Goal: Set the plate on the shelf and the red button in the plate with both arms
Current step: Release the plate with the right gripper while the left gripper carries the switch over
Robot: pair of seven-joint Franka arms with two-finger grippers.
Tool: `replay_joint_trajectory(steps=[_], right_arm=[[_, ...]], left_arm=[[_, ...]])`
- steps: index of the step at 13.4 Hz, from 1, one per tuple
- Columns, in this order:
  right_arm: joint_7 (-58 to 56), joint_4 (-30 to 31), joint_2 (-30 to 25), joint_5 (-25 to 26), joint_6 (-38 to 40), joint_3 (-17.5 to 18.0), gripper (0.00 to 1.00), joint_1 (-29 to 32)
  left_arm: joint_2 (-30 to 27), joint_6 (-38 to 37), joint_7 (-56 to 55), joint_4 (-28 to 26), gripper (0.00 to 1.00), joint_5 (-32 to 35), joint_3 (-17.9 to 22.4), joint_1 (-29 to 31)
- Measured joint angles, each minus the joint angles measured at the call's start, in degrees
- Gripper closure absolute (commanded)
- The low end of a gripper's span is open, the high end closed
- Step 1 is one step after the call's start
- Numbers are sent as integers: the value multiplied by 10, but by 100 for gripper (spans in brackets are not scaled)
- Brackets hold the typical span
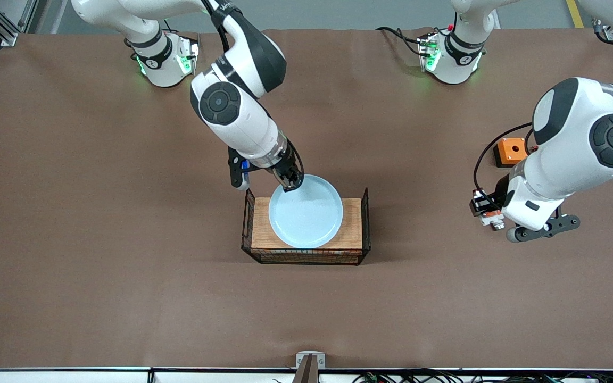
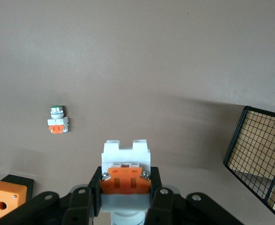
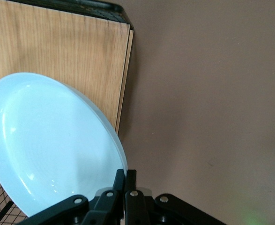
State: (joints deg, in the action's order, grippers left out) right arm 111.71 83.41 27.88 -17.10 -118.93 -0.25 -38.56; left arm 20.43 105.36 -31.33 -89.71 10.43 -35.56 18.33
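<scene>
Brown cloth covers the whole table (image 1: 125, 276), and two white arms reach in from the twelve o'clock edge of the front view. Dead centre sits a wooden tray (image 1: 350, 234) with black wire mesh ends, and the plate (image 1: 306, 213), pale blue and round, is over it, its rim spilling past the tray's board toward twelve o'clock. The right gripper (image 1: 291, 185) has that rim at the plate's eleven o'clock, fingers pressed tight on the thin edge. From the right wrist view the plate (image 3: 48, 150) looks tilted, one side lifted above the wooden tray (image 3: 57, 56), the right gripper (image 3: 126, 180) clamped on its rim.

Over at three o'clock from the tray, well apart from it, the left gripper (image 1: 490, 213) hangs over bare cloth and pinches the red button (image 1: 491, 216). The left wrist view shows it plainly: the red button (image 2: 126, 164), white body with an orange-red block, sits squeezed between the fingers of the left gripper (image 2: 126, 199). A stubby white-and-orange switch (image 2: 58, 121) lies on the cloth on its own, and an orange box (image 1: 511, 150) with a round hole rests near the left arm, at about one o'clock from the held button.
</scene>
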Motion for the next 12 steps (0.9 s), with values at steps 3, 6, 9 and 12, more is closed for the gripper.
replay_joint_trajectory(steps=[3, 6, 9, 12], right_arm=[[-6, -1, 10, 0, -1, -3, 98, 0], [-8, -2, 19, 0, -5, -5, 96, 0], [-8, -3, 29, 1, -8, -5, 86, -2], [-8, -3, 38, 2, -13, -5, 46, -3]], left_arm=[[0, 0, -10, 9, 99, -30, -8, 0], [0, 0, -59, 20, 99, -36, -37, -1], [-1, -1, -130, 27, 99, -36, -83, -4], [0, -2, -212, 27, 99, -39, -124, -6]])
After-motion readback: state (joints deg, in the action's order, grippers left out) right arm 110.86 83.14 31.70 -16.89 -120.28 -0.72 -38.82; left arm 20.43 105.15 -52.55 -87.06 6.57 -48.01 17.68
